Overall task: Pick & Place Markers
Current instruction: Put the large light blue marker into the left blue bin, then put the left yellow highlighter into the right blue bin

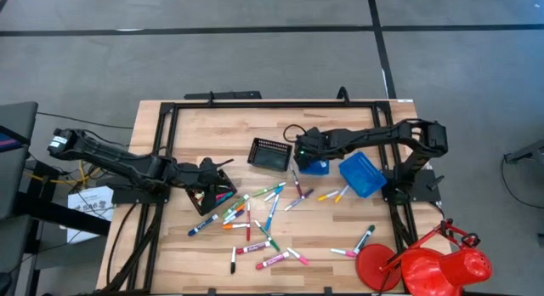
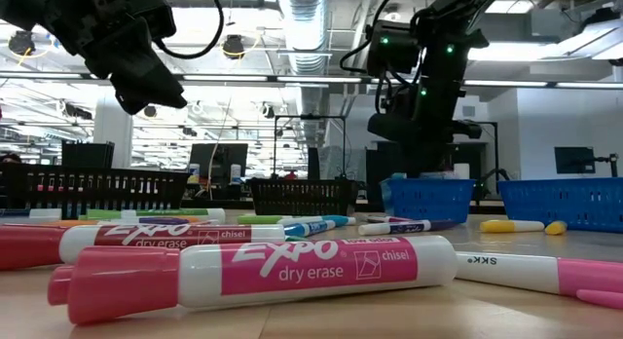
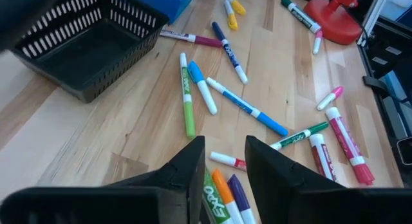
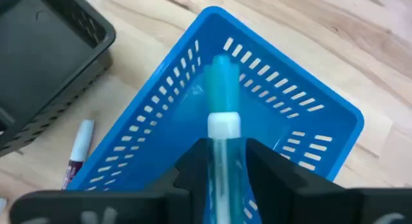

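**Blue marker held over blue tray**

Right tool [image 4: 220, 161] poised above a small blue tray [image 4: 309, 98] beside the black tray [image 1: 270, 154] at mid-desk, fingers clasped on a blue marker [image 4: 222, 89] with white barrel, cap pointing down into the tray. Second blue tray [image 1: 363, 173] just to the right, two yellow markers [image 1: 333, 195] lying before it. Left tool [image 3: 225, 161] hanging low over the left half of the desk [image 1: 178, 245], fingers parted with nothing visibly gripped between them; green, orange and purple markers [image 3: 223, 197] directly beneath. Many more markers [image 1: 255, 219] scattered across the wood between the arms, pink ones [image 2: 253, 271] nearest the front edge. Another black tray [image 1: 214, 187] under the left arm. Red stand [image 1: 425, 266] at the front right corner
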You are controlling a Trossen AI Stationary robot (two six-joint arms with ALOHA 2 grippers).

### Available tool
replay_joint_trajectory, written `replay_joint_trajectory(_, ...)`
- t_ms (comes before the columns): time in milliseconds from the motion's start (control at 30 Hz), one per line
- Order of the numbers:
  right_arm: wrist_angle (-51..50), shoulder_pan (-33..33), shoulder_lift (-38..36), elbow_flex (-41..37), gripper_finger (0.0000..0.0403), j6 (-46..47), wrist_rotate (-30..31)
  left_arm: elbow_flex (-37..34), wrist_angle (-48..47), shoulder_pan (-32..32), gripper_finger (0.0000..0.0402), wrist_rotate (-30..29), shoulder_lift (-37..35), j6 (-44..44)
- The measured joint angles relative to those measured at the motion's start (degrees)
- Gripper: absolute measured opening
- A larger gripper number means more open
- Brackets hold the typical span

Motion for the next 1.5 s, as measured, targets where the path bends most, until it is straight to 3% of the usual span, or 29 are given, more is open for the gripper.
replay_joint_trajectory(300, -0.9, 2.7, 0.0, 0.8, 0.0152, -5.3, -0.8, -1.2, 1.2, 0.0, 0.0106, 0.0, 0.0, 0.0)
replay_joint_trajectory(567, -6.7, 8.4, -0.1, 6.3, 0.0162, -9.7, -4.3, -1.2, 5.6, 0.0, 0.0106, 0.0, 0.0, 0.5)
replay_joint_trajectory(767, -13.2, 14.8, -0.1, 8.9, 0.0151, -12.9, -6.3, -1.2, 12.5, 0.0, 0.0106, 0.0, 0.0, 8.6)
replay_joint_trajectory(933, -15.3, 20.3, -0.2, 8.8, 0.0141, -12.9, -17.7, -1.2, 17.8, 0.0, 0.0106, 0.0, 0.0, 20.8)
replay_joint_trajectory(1000, -15.2, 22.4, -0.2, 8.8, 0.0137, -12.9, -19.3, -1.2, 19.1, 0.0, 0.0106, 0.2, 0.0, 26.3)
replay_joint_trajectory(1200, -15.0, 26.2, -0.2, 8.6, 0.0132, -11.4, -18.1, -1.2, 20.4, 1.5, 0.0106, 3.7, 0.0, 36.1)
replay_joint_trajectory(1300, -13.2, 26.8, -0.2, 6.7, 0.0134, -11.4, -14.8, -1.2, 20.6, 3.5, 0.0106, 3.9, 0.0, 36.7)
replay_joint_trajectory(1500, -12.3, 25.0, -0.1, 0.0, 0.0134, -7.9, -15.1, -1.2, 21.0, 8.1, 0.0106, 3.9, 0.0, 36.6)
